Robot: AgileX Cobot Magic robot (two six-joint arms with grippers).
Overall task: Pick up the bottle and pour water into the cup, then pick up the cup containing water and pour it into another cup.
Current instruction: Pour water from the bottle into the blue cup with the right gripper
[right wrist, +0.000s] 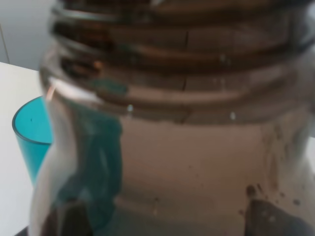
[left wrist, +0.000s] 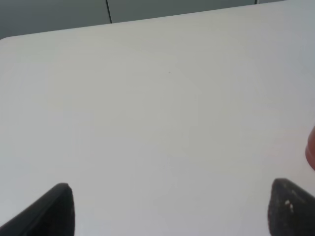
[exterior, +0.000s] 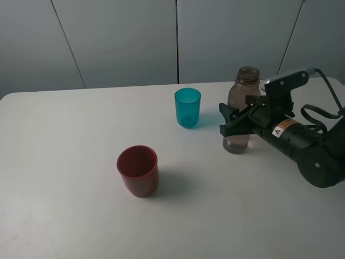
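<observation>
The smoky grey-brown bottle (exterior: pixel 241 105) stands upright on the white table (exterior: pixel 64 162) at the right, with its neck open. My right gripper (exterior: pixel 225 121) holds it at mid-height, one finger on each side and the fingertips sticking out past it toward the left. In the right wrist view the bottle (right wrist: pixel 187 123) fills the frame, with the dark fingers (right wrist: pixel 268 216) low at its sides. The teal cup (exterior: pixel 187 107) stands just left of the bottle and shows behind it in the right wrist view (right wrist: pixel 29 132). The dark red cup (exterior: pixel 138 170) stands nearer the front. My left gripper (left wrist: pixel 174 211) is open over bare table, with a sliver of the red cup (left wrist: pixel 311 147) at the frame's edge.
Grey wall panels (exterior: pixel 178 38) stand behind the table's far edge. The right arm's cable (exterior: pixel 323 113) loops behind the gripper.
</observation>
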